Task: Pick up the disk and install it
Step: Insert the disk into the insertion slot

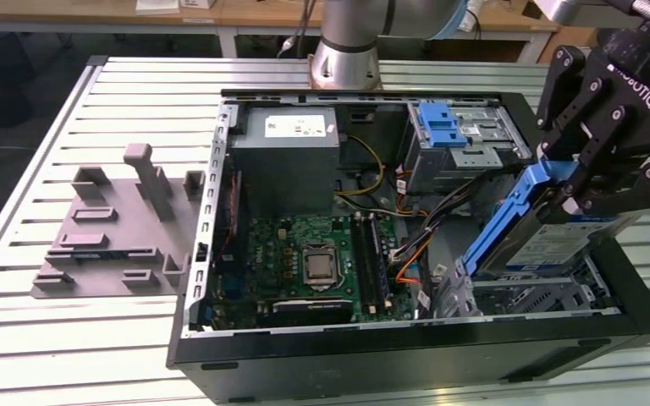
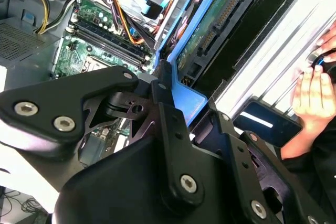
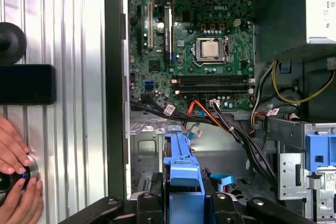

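My black gripper [image 1: 575, 193] is shut on the disk [image 1: 553, 244], a silver drive with a white-and-blue label in a blue plastic carrier [image 1: 504, 222]. I hold it tilted, its lower end just above the empty metal bay [image 1: 528, 298] in the near corner of the open computer case [image 1: 415, 359], at the exterior view's right. The first wrist view looks along the blue carrier [image 3: 181, 169] between my fingers [image 3: 144, 203] toward the bay floor [image 3: 149, 150]. The second wrist view shows the disk's green underside [image 2: 210, 30] beside the carrier edge [image 2: 184, 95].
Inside the case are the motherboard [image 1: 314, 254], a grey power supply box [image 1: 291, 156], loose cables [image 1: 415, 245] next to the bay and a cage with a blue latch [image 1: 452, 127]. A grey fixture plate [image 1: 111, 233] lies on the slatted table. A person's hands [image 3: 13, 169] work beside the case, near a black phone [image 3: 26, 84].
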Tool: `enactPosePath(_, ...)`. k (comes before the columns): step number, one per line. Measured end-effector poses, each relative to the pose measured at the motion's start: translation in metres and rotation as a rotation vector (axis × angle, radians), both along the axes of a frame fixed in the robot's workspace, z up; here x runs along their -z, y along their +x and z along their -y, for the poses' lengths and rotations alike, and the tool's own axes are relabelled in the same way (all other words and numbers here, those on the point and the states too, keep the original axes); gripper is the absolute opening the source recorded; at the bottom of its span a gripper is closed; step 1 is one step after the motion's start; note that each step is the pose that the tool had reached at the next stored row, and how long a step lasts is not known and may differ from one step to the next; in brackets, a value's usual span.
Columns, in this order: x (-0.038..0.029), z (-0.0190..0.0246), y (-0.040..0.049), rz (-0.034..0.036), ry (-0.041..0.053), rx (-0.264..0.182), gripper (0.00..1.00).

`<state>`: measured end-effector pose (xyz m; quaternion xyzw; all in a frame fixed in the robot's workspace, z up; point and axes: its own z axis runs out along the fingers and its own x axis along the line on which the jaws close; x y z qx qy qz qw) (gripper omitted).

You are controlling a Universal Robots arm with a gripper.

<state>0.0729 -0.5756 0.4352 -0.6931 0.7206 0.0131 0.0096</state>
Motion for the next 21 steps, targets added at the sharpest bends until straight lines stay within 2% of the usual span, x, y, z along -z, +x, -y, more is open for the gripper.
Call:
enactPosePath(4, 0.0037, 0.0, 0.0, 0.0, 0.0, 0.0, 0.36)
enactPosePath(13, 0.0049, 0.0, 0.0, 0.0, 0.0002, 0.0, 0.36)
enactPosePath(21, 0.0097, 0.0, 0.0, 0.0, 0.0, 0.0, 0.36)
